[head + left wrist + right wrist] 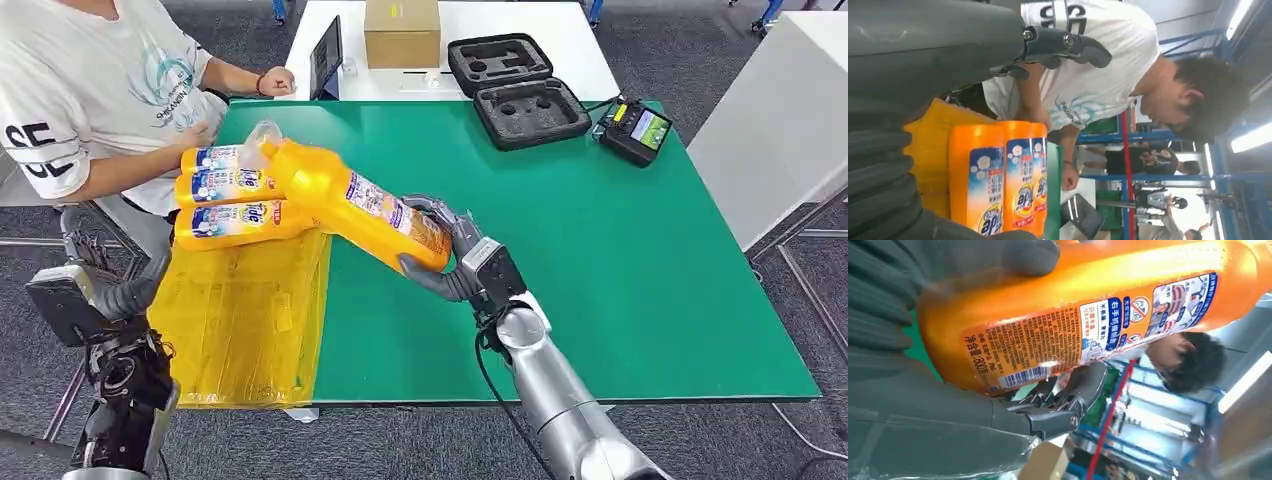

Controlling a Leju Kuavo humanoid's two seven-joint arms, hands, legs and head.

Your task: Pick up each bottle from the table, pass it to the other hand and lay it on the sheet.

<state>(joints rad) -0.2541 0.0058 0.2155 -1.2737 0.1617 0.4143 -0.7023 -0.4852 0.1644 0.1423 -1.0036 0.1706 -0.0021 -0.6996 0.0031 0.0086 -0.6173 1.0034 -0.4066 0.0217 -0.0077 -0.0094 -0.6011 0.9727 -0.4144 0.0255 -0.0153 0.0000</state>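
My right hand [452, 258] grips an orange bottle [350, 200] by its base, holding it tilted above the green table [600, 260] with its cap toward the yellow sheet [240, 320]. In the right wrist view the thumb and fingers [1068, 395] wrap the bottle [1088, 305] near its barcode. Three more orange bottles [225, 190] lie side by side at the sheet's far end; the left wrist view shows them [998, 180] from the side. My left hand [85, 270] hangs off the table's left edge, beside the sheet, fingers [1068, 46] spread and holding nothing.
A person in a white shirt [90, 90] sits at the table's far left corner, hands close to the lying bottles. At the back are a tablet [327, 55], a cardboard box [402, 32], an open black foam case [515, 88] and a controller [636, 130].
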